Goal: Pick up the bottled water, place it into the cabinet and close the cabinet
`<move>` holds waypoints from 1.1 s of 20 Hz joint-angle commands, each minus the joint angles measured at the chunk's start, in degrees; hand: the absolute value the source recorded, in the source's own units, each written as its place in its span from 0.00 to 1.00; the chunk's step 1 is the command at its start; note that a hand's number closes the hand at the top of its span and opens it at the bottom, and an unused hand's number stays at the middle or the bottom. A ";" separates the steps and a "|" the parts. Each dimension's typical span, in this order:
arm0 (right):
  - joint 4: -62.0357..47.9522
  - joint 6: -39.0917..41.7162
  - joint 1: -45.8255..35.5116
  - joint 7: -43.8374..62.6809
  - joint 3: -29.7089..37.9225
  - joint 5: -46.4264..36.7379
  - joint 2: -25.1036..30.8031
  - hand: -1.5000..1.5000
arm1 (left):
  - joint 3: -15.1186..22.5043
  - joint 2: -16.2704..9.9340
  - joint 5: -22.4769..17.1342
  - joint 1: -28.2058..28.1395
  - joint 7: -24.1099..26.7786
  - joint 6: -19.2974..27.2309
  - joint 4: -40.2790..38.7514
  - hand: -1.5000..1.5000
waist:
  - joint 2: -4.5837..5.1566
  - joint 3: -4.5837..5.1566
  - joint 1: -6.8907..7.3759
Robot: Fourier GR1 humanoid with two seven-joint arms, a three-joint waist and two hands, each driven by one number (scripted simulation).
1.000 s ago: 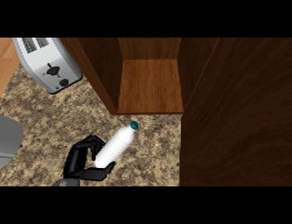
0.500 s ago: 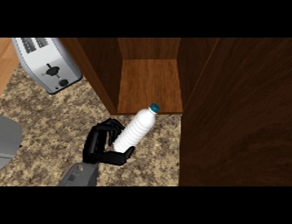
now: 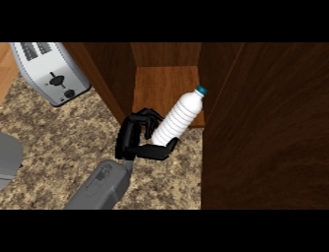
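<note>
Here the black left hand [image 3: 140, 140], curled around the white plastic water bottle [image 3: 180, 116], may knock its teal-capped top against the dark wooden cabinet [image 3: 269, 123] wall.

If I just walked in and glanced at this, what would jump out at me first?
Probably the white bottled water with its teal cap, tilted toward the open wooden cabinet at centre, gripped by a black hand on a grey forearm. Next, the silver toaster at upper left on the speckled counter.

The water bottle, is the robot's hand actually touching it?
Touching. The head view shows the left hand with fingers and thumb curled round the bottle.
</note>
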State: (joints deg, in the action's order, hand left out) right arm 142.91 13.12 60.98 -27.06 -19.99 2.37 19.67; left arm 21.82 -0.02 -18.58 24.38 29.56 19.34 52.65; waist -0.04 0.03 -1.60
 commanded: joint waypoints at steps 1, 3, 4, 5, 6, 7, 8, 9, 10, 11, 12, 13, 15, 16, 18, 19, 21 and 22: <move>3.05 1.14 0.87 -0.22 2.37 5.09 0.56 0.00 | 5.22 0.02 -5.00 6.94 -6.18 8.95 1.00 1.00 | 0.03 -0.02 -0.64; 5.47 0.52 2.40 0.77 3.36 5.26 0.33 0.00 | 2.64 0.02 -2.14 9.14 -8.21 9.44 -0.43 1.00 | -0.03 -0.03 0.02; 4.92 0.46 2.04 0.32 1.75 4.39 -0.52 0.00 | 4.81 0.02 -4.68 9.46 -4.67 10.99 -3.21 1.00 | 0.15 0.01 -0.61; 7.27 1.13 2.58 1.39 3.11 6.34 0.67 0.00 | 6.03 0.02 -6.67 13.10 -8.78 12.77 -3.14 1.00 | 0.28 0.01 -1.20; 6.32 1.74 3.64 -0.18 5.91 8.45 1.09 0.00 | 2.06 0.02 -4.85 14.82 -9.29 10.79 -5.08 1.00 | 0.17 -0.03 -0.61; 6.56 2.80 5.44 -1.00 3.58 5.95 1.40 0.00 | 3.92 0.01 -7.93 15.44 -7.78 10.83 -7.25 1.00 | 0.27 0.02 -1.63; 3.08 2.95 2.17 -1.13 4.55 7.44 0.83 0.00 | 3.29 0.01 -8.51 16.18 -6.05 11.62 -10.21 1.00 | 0.49 0.01 -1.24; 4.63 1.82 0.93 1.68 3.89 6.31 0.22 0.00 | 2.41 0.01 -7.76 17.59 -6.79 9.41 -10.76 1.00 | 0.43 0.01 -0.33; 5.69 1.10 0.25 2.48 3.99 6.82 -0.36 0.00 | 4.14 0.01 -9.81 19.84 -9.77 12.08 -10.24 1.00 | 0.53 0.02 -0.76; 5.78 3.50 2.10 0.52 4.85 7.32 1.53 0.00 | 1.85 0.01 -11.94 22.11 -9.94 11.43 -12.88 1.00 | 0.68 0.03 -1.88; 3.03 2.82 -0.70 0.14 6.26 8.03 0.57 0.00 | -2.45 0.01 -11.28 25.31 -11.19 9.26 -15.63 1.00 | 0.81 -0.01 -0.95; 5.44 3.76 2.89 -0.27 8.27 9.31 1.70 0.00 | -2.35 0.01 -11.08 21.69 -7.30 8.76 -17.14 1.00 | 0.58 0.00 -1.06; 5.13 4.06 2.84 -0.26 4.57 5.59 0.92 0.00 | -1.24 0.01 -11.80 26.26 -8.36 14.07 -20.11 1.00 | 0.75 0.04 -2.09; 5.81 3.45 2.64 0.60 4.37 6.45 0.40 0.00 | -0.62 0.01 -10.87 26.52 -7.77 16.31 -21.41 1.00 | 0.87 0.04 -2.06; 2.48 5.21 4.38 -3.85 5.04 5.79 0.62 0.00 | -3.19 0.01 -10.45 29.72 -8.49 19.44 -24.80 1.00 | 0.60 -0.02 -2.67; 1.94 5.02 2.72 -3.37 6.51 6.13 0.79 0.00 | -4.38 0.01 -9.26 32.17 -8.62 19.37 -27.94 1.00 | 0.90 -0.03 -2.22; 2.59 4.92 1.09 -2.24 6.15 6.31 0.62 0.00 | -1.96 -0.55 -5.78 32.10 -6.45 21.36 -31.97 1.00 | 1.42 -0.03 -2.19; 3.18 5.77 4.02 -3.47 4.27 4.74 0.66 0.00 | -2.19 -1.33 -5.35 32.21 -6.32 22.64 -33.57 1.00 | 1.12 0.00 -3.00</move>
State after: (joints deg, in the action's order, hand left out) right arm 142.05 17.73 62.72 -31.10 -14.66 4.31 19.96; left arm 19.60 -0.40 -26.57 54.11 21.97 37.90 25.61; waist 0.93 0.02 -3.78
